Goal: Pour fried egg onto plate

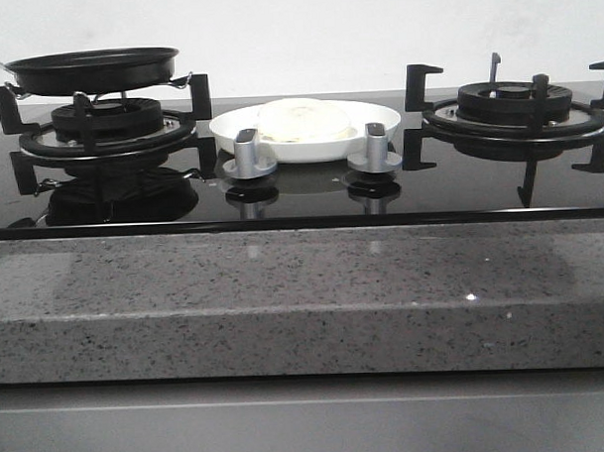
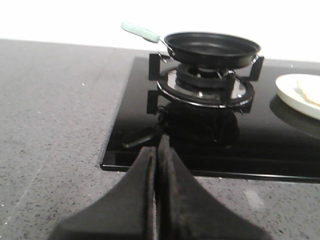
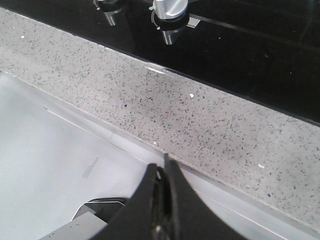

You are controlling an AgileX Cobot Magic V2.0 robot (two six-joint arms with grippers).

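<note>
i see the egg point(image 1: 300, 119) lying on the plate point(image 1: 378, 119), mid-hob behind the two knobs point(image 1: 248, 153). the pan point(image 1: 93, 70) sits on the left burner point(image 1: 108, 122). my left gripper point(image 2: 157, 155) is closed on nothing over the counter point(image 2: 50, 125); my right gripper point(image 3: 164, 172) likewise, at the counter's front edge.

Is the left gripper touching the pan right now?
Apart. The left wrist view shows the shut left gripper over the counter edge, with bare black stovetop between it and the pan.
</note>
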